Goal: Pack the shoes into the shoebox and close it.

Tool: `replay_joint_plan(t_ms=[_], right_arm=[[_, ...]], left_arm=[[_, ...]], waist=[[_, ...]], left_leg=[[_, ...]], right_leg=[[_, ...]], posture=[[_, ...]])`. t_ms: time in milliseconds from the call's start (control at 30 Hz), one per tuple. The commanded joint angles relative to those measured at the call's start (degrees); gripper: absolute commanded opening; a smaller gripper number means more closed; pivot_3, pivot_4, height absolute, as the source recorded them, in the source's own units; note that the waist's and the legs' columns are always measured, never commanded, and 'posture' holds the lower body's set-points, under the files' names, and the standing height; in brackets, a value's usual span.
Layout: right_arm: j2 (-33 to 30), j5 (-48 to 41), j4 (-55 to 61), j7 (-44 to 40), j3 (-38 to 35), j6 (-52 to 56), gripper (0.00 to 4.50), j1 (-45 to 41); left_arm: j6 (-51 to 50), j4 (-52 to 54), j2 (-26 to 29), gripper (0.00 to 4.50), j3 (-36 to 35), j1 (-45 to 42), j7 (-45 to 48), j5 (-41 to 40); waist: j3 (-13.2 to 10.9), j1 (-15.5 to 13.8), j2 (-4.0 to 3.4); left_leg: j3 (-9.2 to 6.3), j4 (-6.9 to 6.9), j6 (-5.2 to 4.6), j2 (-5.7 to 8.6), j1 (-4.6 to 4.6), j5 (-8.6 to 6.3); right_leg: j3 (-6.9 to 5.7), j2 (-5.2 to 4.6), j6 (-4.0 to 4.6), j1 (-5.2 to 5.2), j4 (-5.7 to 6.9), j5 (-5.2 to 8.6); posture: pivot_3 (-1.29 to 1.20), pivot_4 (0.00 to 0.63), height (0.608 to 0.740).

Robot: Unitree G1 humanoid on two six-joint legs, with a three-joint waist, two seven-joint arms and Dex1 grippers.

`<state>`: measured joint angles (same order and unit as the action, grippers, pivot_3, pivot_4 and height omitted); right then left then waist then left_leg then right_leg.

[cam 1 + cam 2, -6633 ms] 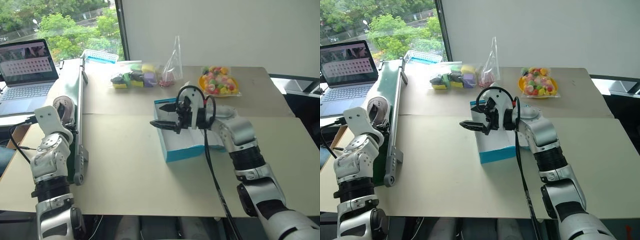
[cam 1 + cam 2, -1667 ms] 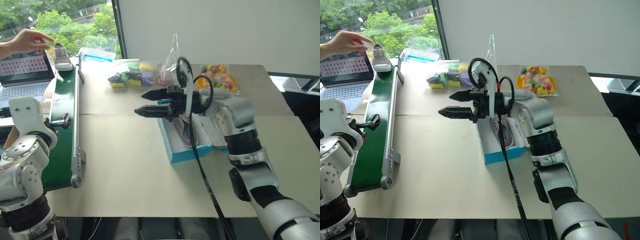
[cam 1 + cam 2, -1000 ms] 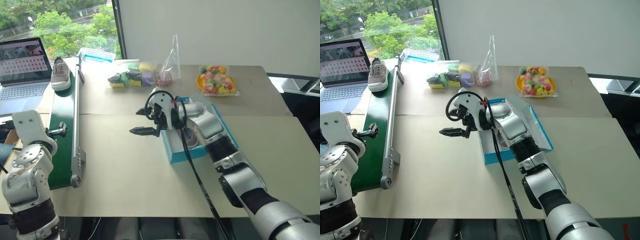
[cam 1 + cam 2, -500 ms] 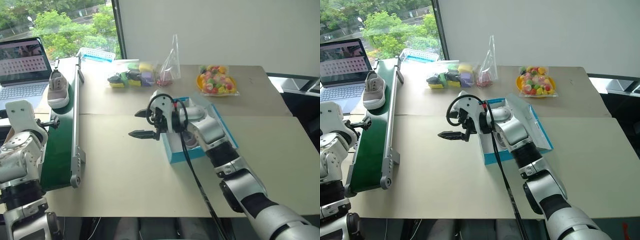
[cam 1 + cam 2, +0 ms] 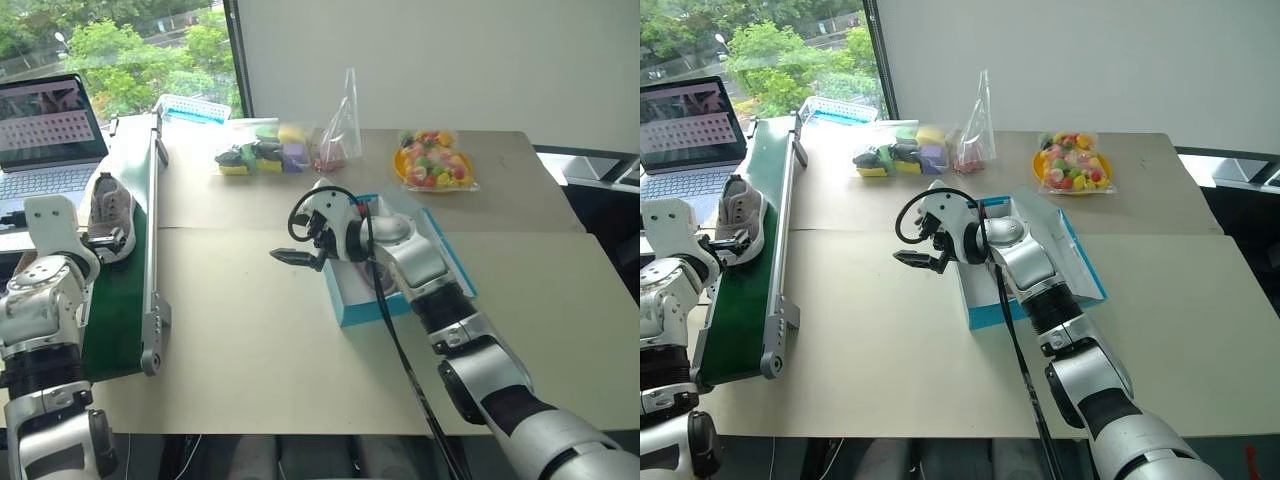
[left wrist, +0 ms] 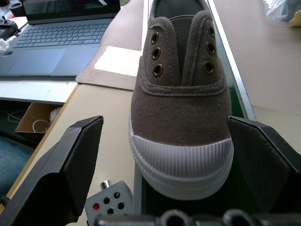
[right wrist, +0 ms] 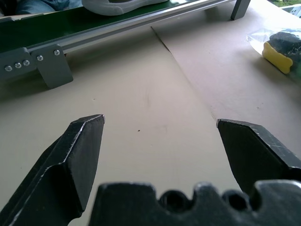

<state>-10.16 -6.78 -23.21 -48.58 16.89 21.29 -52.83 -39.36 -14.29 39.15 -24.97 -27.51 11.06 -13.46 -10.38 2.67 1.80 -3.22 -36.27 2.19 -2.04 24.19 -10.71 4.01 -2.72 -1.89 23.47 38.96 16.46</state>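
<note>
The shoe (image 6: 181,108) is lying straight ahead of the left claw (image 6: 176,155), toe towards it, its long axis running away along the green belt (image 5: 118,300) in line with the claw's own reach; the rubber toe cap is sitting between the two spread black fingers (image 6: 61,174), flanked but not yet touched as far as the pictures show; this left claw is much the nearer, so the grab looks to be its job.

The right claw (image 5: 915,255) is hovering well apart from the shoe, over bare tabletop (image 7: 155,117), its fingers also standing wide and holding nothing; the blue box (image 5: 345,305) is lying just behind it, lid thrown back, white inside, with something dark in it that I cannot make out.

The shoe is soft greyish-brown canvas with metal eyelets and no laces that I can see; its toe cap is pale ribbed rubber, rounded and firm, likely the surest place to pinch; the box is stiff cardboard, square-edged; the belt is smooth, with grey metal rails.
</note>
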Motion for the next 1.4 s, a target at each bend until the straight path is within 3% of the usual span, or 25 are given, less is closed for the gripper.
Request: replay_joint_plan(t_ms=[33,200,233,300,633,667,1000,1133,1400], right_arm=[[-0.18,0.13,1.65,0.06,-1.42,-1.37,4.48,-1.08],[-0.73,0.21,1.88,0.09,-1.46,-0.97,4.48,-0.93],[-0.87,0.24,1.95,0.09,-1.42,-0.79,4.50,-0.90],[-1.13,0.25,2.22,0.03,-1.35,-0.42,4.50,-0.79],[-1.56,0.68,2.91,-0.40,-1.15,0.44,4.50,-0.41],[-1.51,0.68,2.89,-0.31,-1.18,0.49,4.50,-0.44],[-0.68,-1.39,3.24,1.34,-3.66,3.33,4.50,-0.75],[3.01,-10.43,2.45,6.75,-14.53,13.08,4.50,-3.27],[8.19,-29.74,-5.69,26.40,-40.87,24.39,4.50,-9.49]], left_arm=[[2.29,-1.50,1.89,4.50,1.01,-1.00,2.02,0.84],[0.85,-4.25,1.04,4.50,0.56,-0.93,3.59,-0.87],[0.98,-3.87,0.74,3.96,0.65,-0.55,3.67,-0.93],[1.18,-2.59,0.29,3.53,0.86,0.13,3.56,-0.89],[-1.14,8.00,-2.58,0.16,0.10,0.92,2.43,-3.51],[-1.52,9.48,-2.81,0.03,0.24,0.67,2.31,-3.83],[-5.38,20.18,-6.26,0.03,3.07,-3.52,2.86,-8.27],[-7.92,27.30,-10.67,0.03,6.57,-3.79,2.80,-11.05],[-11.84,35.73,-23.43,0.03,17.77,-5.82,-1.26,-12.31]], waist=[[0.00,-0.01,0.00],[0.00,-0.05,0.00],[0.00,-0.05,0.00],[0.00,-0.08,0.00],[0.00,-0.21,0.00],[0.00,-0.26,0.01],[-0.01,-0.15,0.03],[-0.01,-0.23,0.03],[-0.01,-0.36,0.03]], left_leg=[[0.00,0.00,0.00,0.00,0.00,0.00],[0.00,0.00,0.00,0.00,0.00,0.00],[0.01,0.00,0.00,0.00,-0.01,0.00],[0.00,-0.01,0.00,0.00,-0.03,0.01],[-0.03,-0.02,0.10,-0.01,-0.04,0.07],[-0.05,-0.02,0.10,0.00,-0.02,0.07],[-0.03,-0.02,0.10,0.00,0.02,0.07],[-0.04,-0.01,0.11,0.01,0.06,0.07],[-0.02,-0.01,0.10,0.02,0.08,0.07]], right_leg=[[0.00,0.00,0.00,0.00,0.00,0.00],[0.00,0.00,0.00,0.01,0.00,0.00],[0.00,0.00,0.00,0.01,0.02,0.00],[0.00,0.00,0.00,0.00,0.05,0.00],[-0.01,0.01,0.02,-0.01,0.12,-0.01],[-0.02,0.01,0.02,-0.01,0.11,-0.01],[-0.02,0.00,0.02,0.00,0.04,-0.01],[-0.01,-0.02,0.02,0.00,0.05,-0.02],[-0.01,-0.04,0.03,-0.01,0.03,-0.02]], posture=[[0.00,0.150,0.740],[0.00,0.150,0.740],[0.00,0.150,0.740],[0.00,0.150,0.740],[0.00,0.150,0.740],[0.00,0.150,0.740],[0.00,0.150,0.740],[0.00,0.150,0.740],[0.00,0.150,0.740]])
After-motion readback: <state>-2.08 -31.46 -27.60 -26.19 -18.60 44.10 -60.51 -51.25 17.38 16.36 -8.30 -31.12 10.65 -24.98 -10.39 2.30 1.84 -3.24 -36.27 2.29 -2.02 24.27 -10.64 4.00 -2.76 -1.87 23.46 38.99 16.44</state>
